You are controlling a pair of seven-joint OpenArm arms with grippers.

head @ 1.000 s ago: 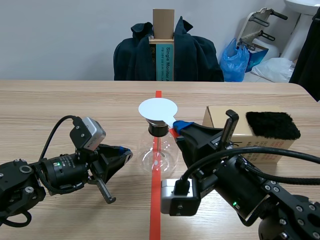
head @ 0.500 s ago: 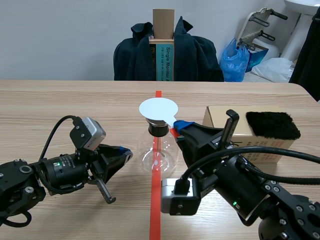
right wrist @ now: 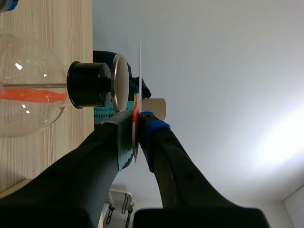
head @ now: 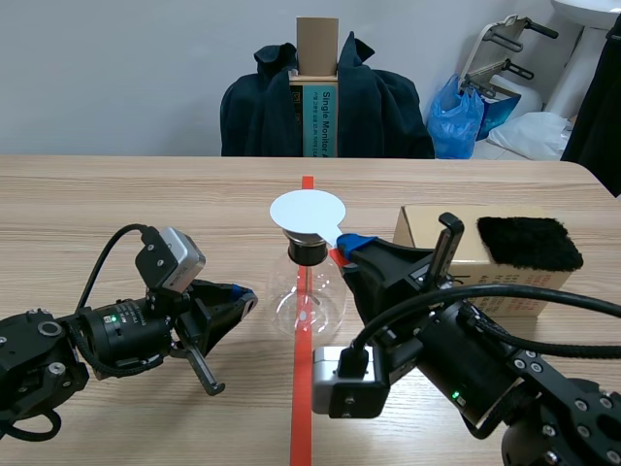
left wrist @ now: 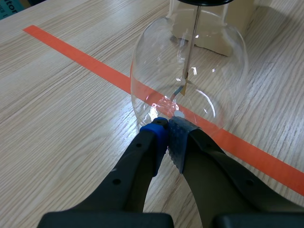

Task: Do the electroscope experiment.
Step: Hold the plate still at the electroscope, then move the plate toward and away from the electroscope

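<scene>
Scene view: electroscope flask (head: 307, 296) mid-table on the tape line. Right gripper (head: 347, 248) clamped on a thin white disc (head: 307, 213) held over the flask's top. Black fur pad (head: 529, 243) sits on a box (head: 427, 228) toward the table's right edge.

Left wrist view: left gripper (left wrist: 167, 130), fingers together on nothing, tips at the flask's foot.

Right wrist view: disc edge-on, just beside the metal plate (right wrist: 118, 83); contact unclear. Best kept parallel and brought in slowly, without nudging the flask.
</scene>
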